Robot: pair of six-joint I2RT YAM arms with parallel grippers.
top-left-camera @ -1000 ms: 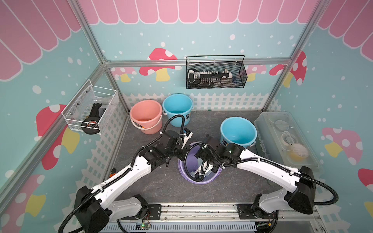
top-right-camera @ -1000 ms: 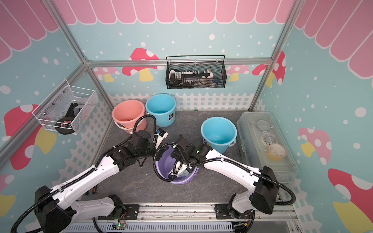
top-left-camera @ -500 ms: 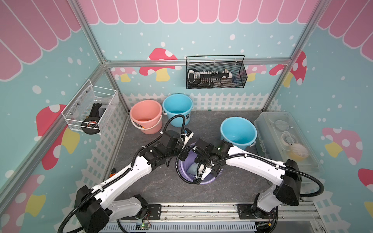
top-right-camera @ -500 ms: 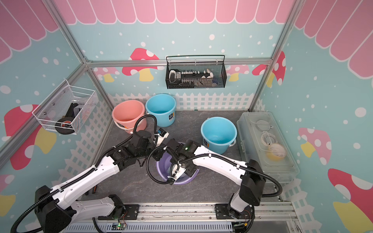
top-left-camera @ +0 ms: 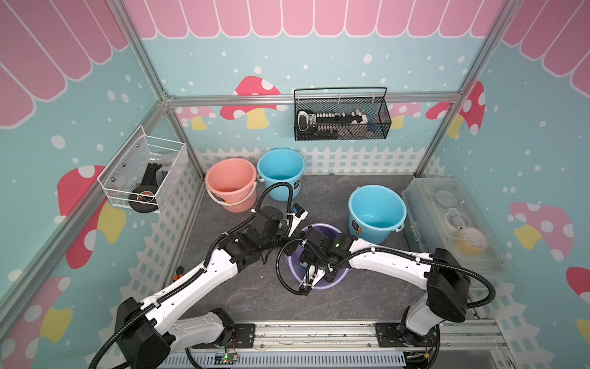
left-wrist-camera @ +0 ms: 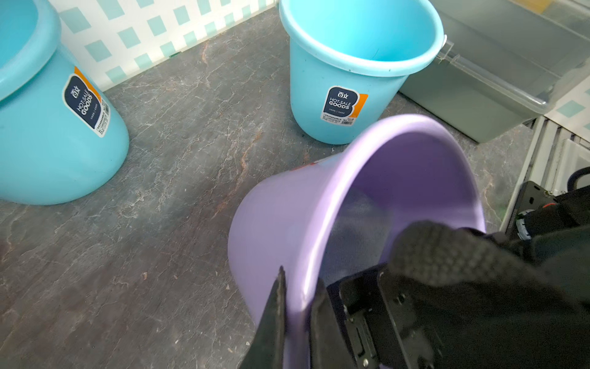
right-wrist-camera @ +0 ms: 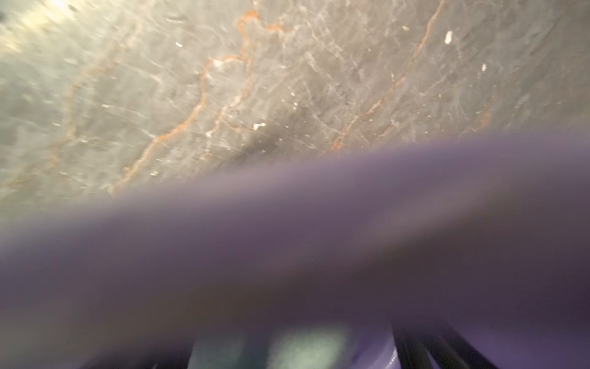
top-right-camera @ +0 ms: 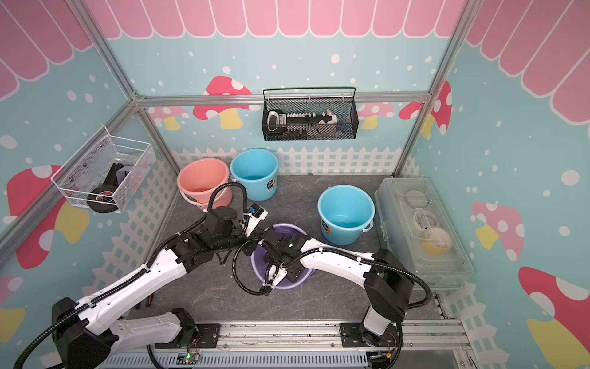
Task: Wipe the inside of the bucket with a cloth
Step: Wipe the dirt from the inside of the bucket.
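Observation:
A purple bucket (top-left-camera: 321,227) stands mid-table, seen in both top views (top-right-camera: 287,227). My left gripper (left-wrist-camera: 300,278) is shut on its rim, one finger outside the wall and one inside, and it tilts the bucket (left-wrist-camera: 277,223) a little. My right gripper (top-left-camera: 319,271) reaches down inside the bucket, its fingers hidden under its own wrist. In the blurred right wrist view a pale green patch of the cloth (right-wrist-camera: 306,348) shows at the jaws, below the purple wall (right-wrist-camera: 319,239). The right jaws stand wide open.
A blue bucket (top-left-camera: 376,212) stands just right of the purple one. A pink bucket (top-left-camera: 230,183) and a second blue bucket (top-left-camera: 281,172) stand at the back left. A clear lidded box (top-left-camera: 453,230) lines the right edge. Wire baskets (top-left-camera: 341,118) hang on the walls.
The right wrist has swung round inside the purple bucket toward its near left side, and its elbow has shifted left. The left gripper has kept its hold on the rim.

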